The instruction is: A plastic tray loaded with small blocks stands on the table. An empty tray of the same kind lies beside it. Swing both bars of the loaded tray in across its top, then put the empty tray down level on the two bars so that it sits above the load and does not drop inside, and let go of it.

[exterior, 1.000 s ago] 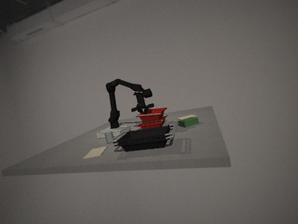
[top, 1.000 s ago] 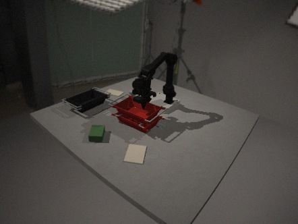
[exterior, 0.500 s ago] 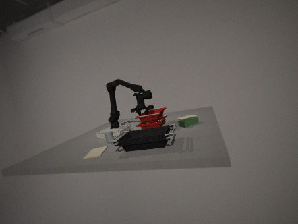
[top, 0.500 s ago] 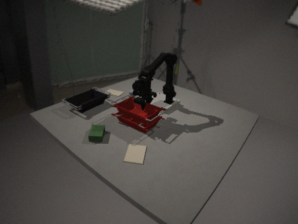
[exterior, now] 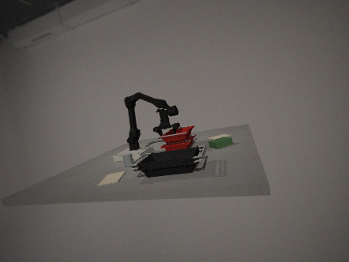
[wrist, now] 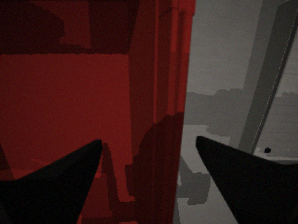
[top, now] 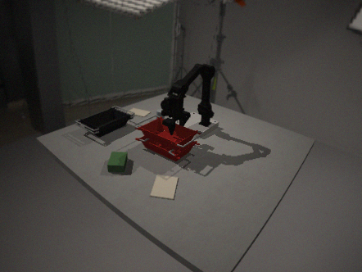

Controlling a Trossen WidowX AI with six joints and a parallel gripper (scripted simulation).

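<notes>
An upper red tray sits above a lower red tray, with its rim clearly higher and looking about parallel to the lower rim. The upper tray's visible floor is empty. The lower tray's load is hidden, and its bars under the upper tray cannot be made out clearly. My gripper is open at the upper tray's long wall on the robot side. One finger is over the inside and one outside, both apart from the wall.
A black tray with wire bars at its ends stands to one side. A green block, a beige tile, another beige tile and a grey cylinder are also on the table.
</notes>
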